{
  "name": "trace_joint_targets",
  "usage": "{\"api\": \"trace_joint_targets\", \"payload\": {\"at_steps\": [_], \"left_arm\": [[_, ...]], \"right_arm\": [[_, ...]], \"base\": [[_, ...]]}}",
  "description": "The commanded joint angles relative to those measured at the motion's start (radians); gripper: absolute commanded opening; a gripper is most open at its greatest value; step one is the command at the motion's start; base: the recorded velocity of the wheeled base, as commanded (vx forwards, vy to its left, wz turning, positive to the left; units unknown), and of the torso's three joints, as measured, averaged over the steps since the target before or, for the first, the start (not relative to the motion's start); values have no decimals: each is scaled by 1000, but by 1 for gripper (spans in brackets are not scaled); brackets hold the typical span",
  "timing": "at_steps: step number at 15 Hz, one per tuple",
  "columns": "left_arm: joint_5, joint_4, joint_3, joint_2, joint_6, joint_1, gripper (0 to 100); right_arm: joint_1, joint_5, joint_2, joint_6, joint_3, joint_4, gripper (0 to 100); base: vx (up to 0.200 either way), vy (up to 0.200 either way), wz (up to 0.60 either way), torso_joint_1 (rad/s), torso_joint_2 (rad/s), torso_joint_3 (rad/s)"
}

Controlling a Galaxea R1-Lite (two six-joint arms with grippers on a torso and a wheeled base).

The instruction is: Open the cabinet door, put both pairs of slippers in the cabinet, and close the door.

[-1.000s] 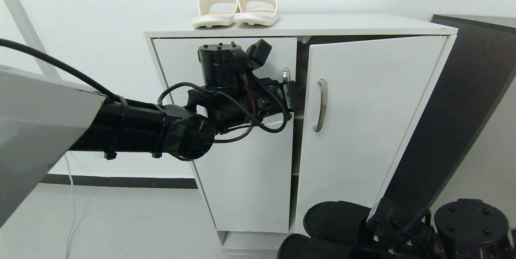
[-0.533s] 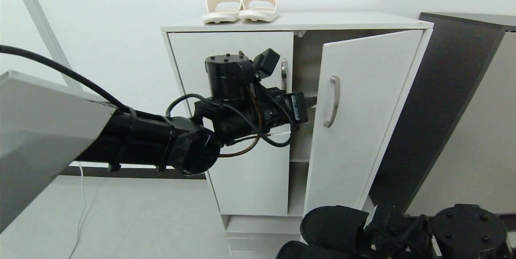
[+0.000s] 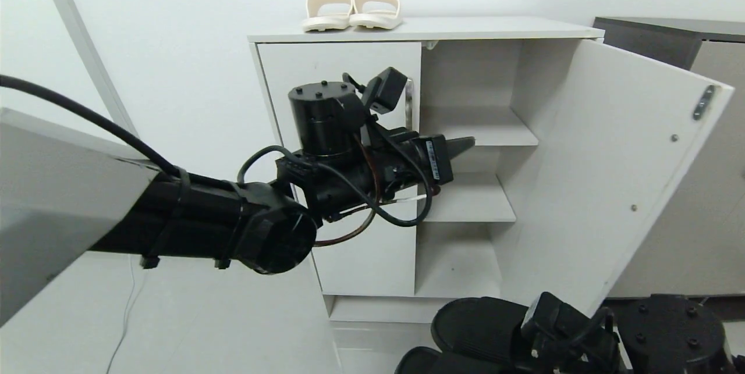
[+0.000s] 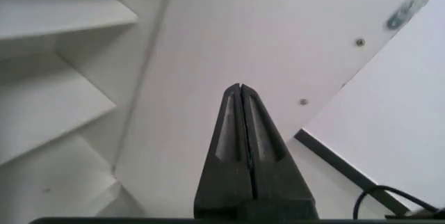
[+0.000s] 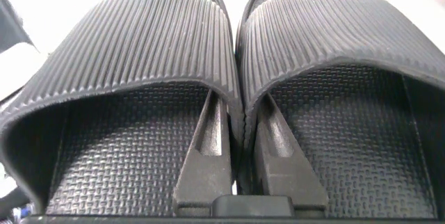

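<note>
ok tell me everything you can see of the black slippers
The black slippers are a pair of rubbery-looking slides with ribbed straps and crosshatched footbeds. They sit side by side, their inner strap edges pinched together between the right gripper's fingers, one finger inside each slipper. In the head view they hang low in front of the open cabinet, outside it.

Head camera high before the cabinet (image 3: 465,28), door (image 3: 611,176) shared with left wrist's; right wrist's tight on black slippers (image 5: 160,50).
</note>
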Motion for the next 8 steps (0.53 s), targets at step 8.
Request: {"api": "trace_joint_targets", "payload": {"at_steps": [8], "left_arm": [[434, 12, 610, -618, 105, 115, 0]], "right_arm": [[-146, -263, 145, 108, -171, -128, 0]], "base": [[0, 0, 0, 0, 0, 0]]}}
